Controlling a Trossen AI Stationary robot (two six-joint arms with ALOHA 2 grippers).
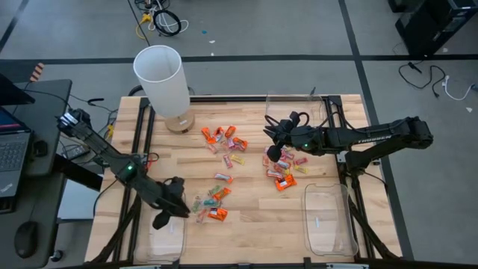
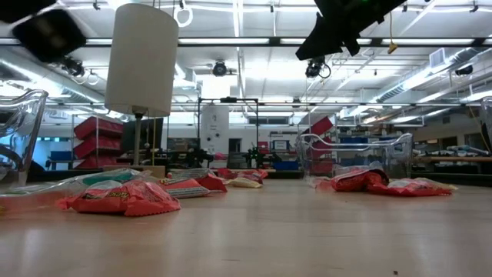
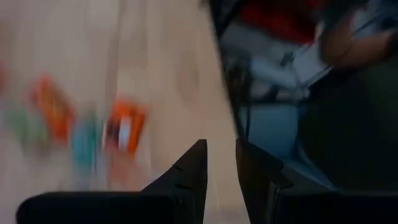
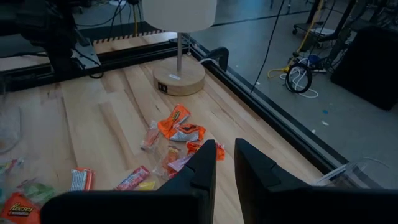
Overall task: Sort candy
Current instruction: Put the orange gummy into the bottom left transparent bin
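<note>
Wrapped candy lies loose on the wooden table in three patches: far middle (image 1: 224,138), right of middle (image 1: 282,172) and near left (image 1: 211,203). My left gripper (image 1: 164,213) hangs at the near left, over the far end of a clear tray (image 1: 166,237), beside the near-left candy (image 3: 124,127). Its fingers (image 3: 221,162) stand close together with nothing showing between them. My right gripper (image 1: 272,152) hovers above the right patch, fingers (image 4: 224,165) close together and empty. In its wrist view, orange candy (image 4: 180,127) lies ahead.
A white lamp (image 1: 159,75) on a round wooden base (image 1: 179,122) stands at the far left. A second clear tray (image 1: 328,220) lies at the near right and a third (image 1: 295,104) at the far right. Bare wood shows at the near middle (image 1: 254,224).
</note>
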